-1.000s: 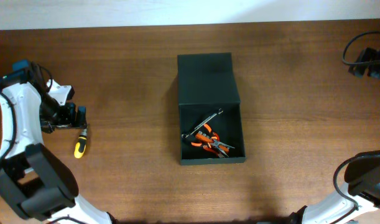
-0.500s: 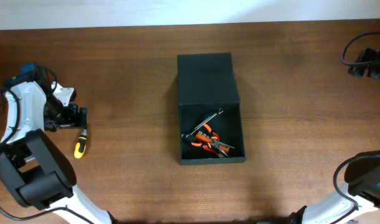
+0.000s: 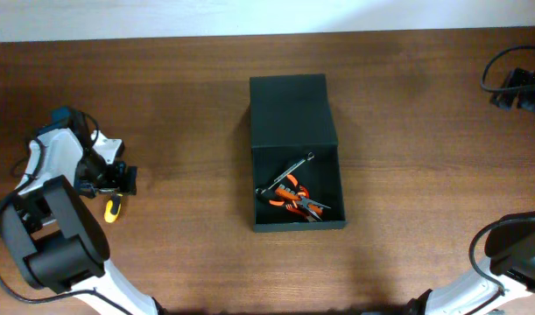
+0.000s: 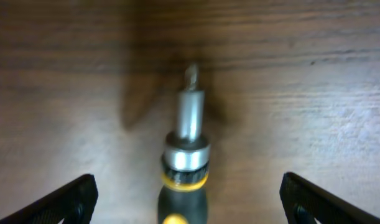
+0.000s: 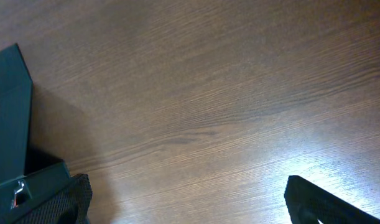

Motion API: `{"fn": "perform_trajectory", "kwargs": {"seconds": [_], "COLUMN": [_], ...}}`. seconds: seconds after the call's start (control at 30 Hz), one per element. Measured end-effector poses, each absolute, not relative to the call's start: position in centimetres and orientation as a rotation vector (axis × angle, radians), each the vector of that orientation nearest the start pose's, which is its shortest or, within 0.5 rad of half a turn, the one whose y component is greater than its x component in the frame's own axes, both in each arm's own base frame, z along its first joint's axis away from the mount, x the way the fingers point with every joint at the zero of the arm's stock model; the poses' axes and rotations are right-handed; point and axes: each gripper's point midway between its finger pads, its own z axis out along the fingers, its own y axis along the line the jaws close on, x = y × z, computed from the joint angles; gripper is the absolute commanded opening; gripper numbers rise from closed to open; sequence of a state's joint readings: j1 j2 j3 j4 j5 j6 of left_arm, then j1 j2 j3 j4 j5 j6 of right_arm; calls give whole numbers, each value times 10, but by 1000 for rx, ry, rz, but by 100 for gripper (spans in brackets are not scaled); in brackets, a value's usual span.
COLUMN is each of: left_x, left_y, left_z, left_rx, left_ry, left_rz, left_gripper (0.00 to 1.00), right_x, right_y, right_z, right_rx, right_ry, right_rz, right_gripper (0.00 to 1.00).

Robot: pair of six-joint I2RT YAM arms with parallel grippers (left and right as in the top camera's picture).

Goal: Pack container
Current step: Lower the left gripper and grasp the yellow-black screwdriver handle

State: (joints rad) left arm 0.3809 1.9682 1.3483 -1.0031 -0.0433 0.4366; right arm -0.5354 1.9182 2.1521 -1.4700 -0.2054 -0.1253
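Left gripper [image 3: 118, 179], jaws wide and empty, over screwdriver [image 4: 185, 158] at overhead frame's left; shaft runs top-to-bottom between jaws; container [image 3: 299, 225] well right, centre.

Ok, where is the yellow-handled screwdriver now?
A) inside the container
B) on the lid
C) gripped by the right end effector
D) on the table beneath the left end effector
D: the screwdriver lies on the table under the open left end effector, outside the container.
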Motion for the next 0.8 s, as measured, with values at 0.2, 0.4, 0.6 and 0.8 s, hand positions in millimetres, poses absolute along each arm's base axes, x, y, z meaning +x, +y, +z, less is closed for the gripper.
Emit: {"fn": "perform_trajectory", "kwargs": {"seconds": [0.2,0.4,0.6,0.8], "left_x": [307,304,304,301], "left_y": [125,127,129,128], "left_z": [4,3,2,-4], "left_rx": [160,174,175,187], "left_ry": [3225,3234,3234,3236], "left_rz": [14,31,46,54], "left_gripper": [96,96,84,85], "right_x": [374,374,373,372], "right_y": [-181,-181,-180,-180], "right_z": [248,248,248,247], "right_rx": [514,514,514,516], "right_ry": [2710,2711,2714,2716], "right_rz": [118,118,120,122], "right_gripper": [99,99,99,99]}}
